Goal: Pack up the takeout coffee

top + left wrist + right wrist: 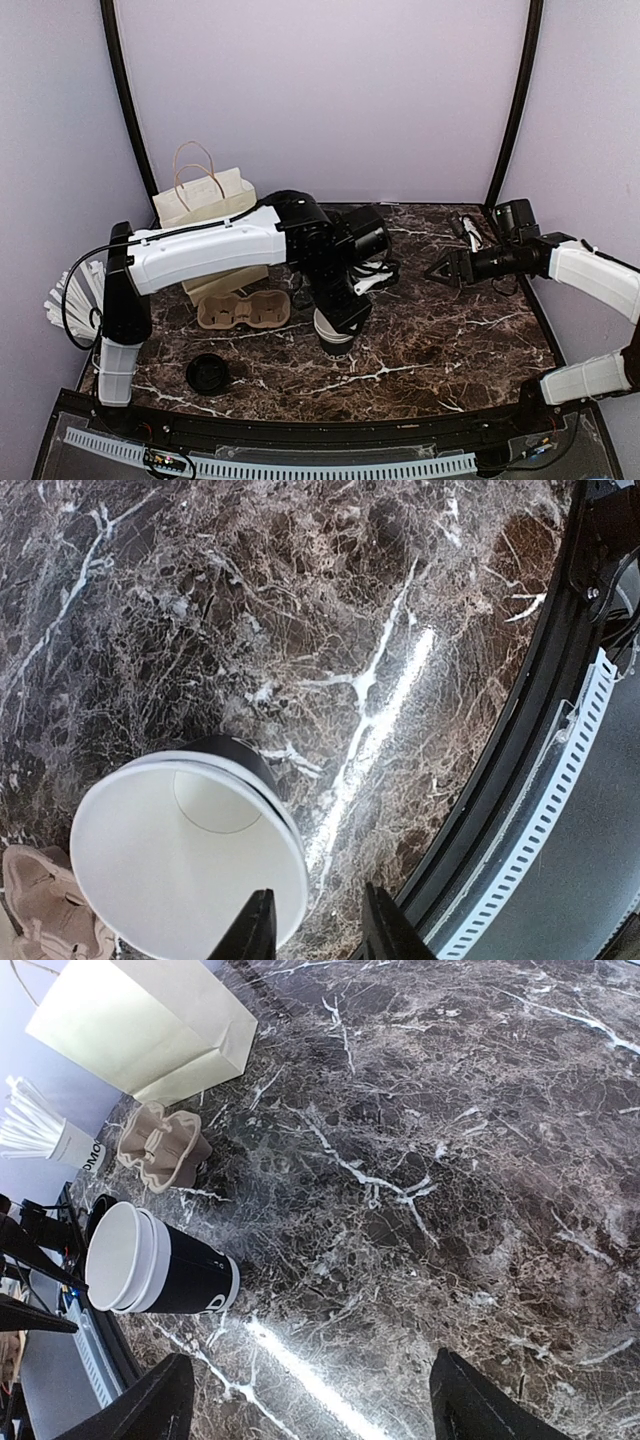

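Barely started, I'd say. The coffee cup (pixel 333 338) stands mid-counter with no lid on. The lid (pixel 208 372) lies loose near the front, and the tray (pixel 243 310) by the bag (pixel 205 198) holds nothing. Left pincer (pixel 317 895) is part open, seemingly straddling the cup's rim. Right pincer (pixel 310 1360) hangs wide open and empty.

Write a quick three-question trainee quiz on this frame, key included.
1. True or false: the paper cup wears a lid.
2. The right gripper is: A) open and empty B) shut on the cup C) out of every view.
3. Fill in: the left gripper is poised, jaws apart, at the cup's ____.
Key: 1 false; 2 A; 3 rim.
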Action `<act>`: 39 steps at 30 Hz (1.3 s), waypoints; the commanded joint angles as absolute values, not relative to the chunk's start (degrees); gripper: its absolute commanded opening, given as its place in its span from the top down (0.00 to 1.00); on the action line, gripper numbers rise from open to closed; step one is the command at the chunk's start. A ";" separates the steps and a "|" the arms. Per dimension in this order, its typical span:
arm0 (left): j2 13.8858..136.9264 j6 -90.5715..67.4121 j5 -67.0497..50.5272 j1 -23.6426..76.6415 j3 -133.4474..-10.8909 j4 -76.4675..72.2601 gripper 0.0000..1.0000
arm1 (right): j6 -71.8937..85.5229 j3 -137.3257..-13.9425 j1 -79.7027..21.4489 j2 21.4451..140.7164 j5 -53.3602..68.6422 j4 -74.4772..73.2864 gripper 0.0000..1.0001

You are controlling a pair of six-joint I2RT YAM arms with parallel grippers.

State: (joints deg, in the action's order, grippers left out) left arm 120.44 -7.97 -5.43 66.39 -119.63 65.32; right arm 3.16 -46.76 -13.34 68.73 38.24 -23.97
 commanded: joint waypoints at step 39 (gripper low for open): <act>124.63 -10.99 -4.96 66.27 -122.96 68.40 0.92 | 2.24 -44.92 -13.19 66.59 37.35 -21.18 0.19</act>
State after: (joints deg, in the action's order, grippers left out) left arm 125.10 -10.74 -5.21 66.39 -122.65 66.54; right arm 2.83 -45.71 -13.32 67.90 37.56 -22.79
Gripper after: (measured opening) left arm 0.095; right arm 0.807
